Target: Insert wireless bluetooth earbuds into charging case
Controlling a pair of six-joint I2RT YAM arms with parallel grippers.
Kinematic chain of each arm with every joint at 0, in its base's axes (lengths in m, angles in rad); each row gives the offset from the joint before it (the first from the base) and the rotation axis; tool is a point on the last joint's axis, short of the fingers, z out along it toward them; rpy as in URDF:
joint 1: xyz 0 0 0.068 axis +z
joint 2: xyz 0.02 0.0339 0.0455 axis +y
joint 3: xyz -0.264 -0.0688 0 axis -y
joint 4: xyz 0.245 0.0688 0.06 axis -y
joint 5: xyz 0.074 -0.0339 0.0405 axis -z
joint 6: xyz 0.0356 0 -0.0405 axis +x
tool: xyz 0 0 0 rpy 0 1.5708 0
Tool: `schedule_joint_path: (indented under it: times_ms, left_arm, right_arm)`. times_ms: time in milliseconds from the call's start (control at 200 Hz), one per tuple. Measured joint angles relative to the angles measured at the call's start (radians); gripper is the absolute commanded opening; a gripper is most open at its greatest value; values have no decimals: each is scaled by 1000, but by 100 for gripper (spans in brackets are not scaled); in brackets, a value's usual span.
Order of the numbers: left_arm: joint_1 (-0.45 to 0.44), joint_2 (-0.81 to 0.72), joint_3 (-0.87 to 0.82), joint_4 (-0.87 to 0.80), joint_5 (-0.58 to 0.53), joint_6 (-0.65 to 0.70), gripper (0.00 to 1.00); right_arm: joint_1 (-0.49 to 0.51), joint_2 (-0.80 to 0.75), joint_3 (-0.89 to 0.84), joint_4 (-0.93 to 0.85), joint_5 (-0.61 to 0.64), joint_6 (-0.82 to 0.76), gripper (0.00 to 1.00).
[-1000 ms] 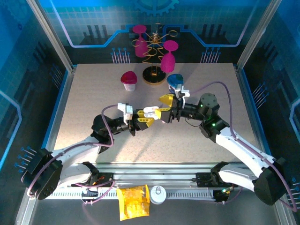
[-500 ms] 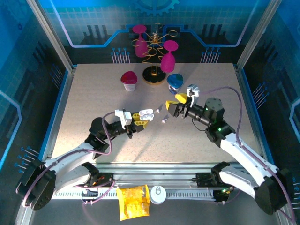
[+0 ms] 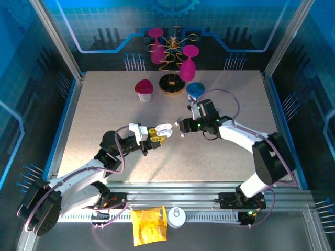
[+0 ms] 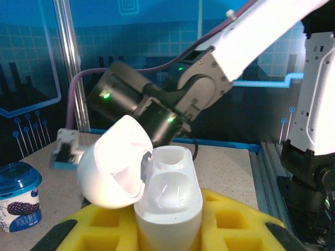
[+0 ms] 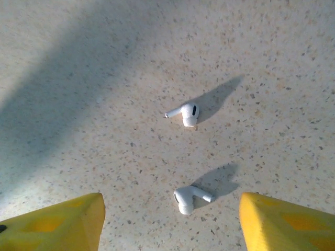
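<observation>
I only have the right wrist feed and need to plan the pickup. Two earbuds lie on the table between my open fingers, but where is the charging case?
Observer: The left hand holds the charging case, just left of the right hand in the top view.
Operator: Is it open?
Observer: Yes, the left wrist view shows its lid swung back.
Operator: Anything in it?
Observer: The one well I can see looks empty.
</observation>
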Motion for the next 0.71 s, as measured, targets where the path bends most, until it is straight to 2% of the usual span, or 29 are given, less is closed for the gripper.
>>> schedule_joint_path:
  times_ms: [315,705]
  left_arm:
    - [0,1,0,-6,20,-3,19]
    - [0,1,0,-7,24,-3,20]
  right_arm:
    - [58,245,217,-171,50,-93,60]
    - [58,319,240,-232,40,-106,56]
